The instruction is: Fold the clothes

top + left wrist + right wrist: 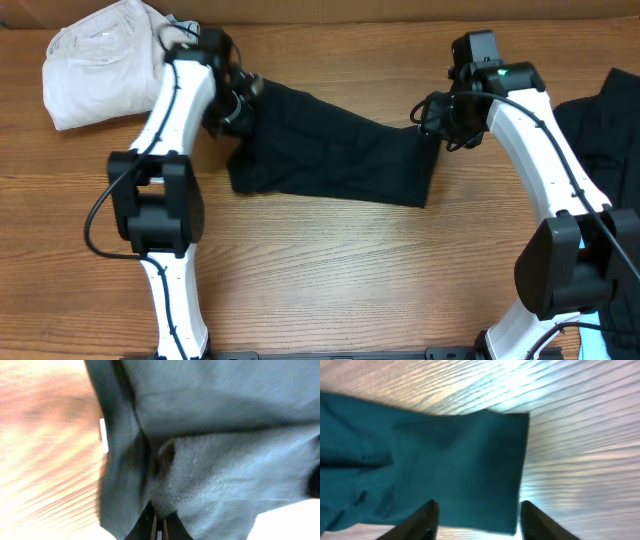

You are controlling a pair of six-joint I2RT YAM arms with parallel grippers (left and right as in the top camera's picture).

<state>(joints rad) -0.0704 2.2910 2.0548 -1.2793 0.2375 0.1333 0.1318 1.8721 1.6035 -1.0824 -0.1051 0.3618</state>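
A black garment (335, 155) lies partly folded across the middle of the wooden table. My left gripper (240, 95) is shut on its upper left corner; the left wrist view shows the fingers (159, 525) pinched on the fabric (215, 460), with a small white label (103, 435) at the cloth's edge. My right gripper (430, 115) is open above the garment's right edge; in the right wrist view its fingers (477, 515) straddle the cloth's corner (470, 470) without holding it. A cream-white bundle of cloth (100, 60) sits at the far left. Another black garment (605, 130) lies at the right edge.
The wooden table (330, 270) extends in front of the garment. Both arm bases stand at the near edge, left (160, 210) and right (565, 265).
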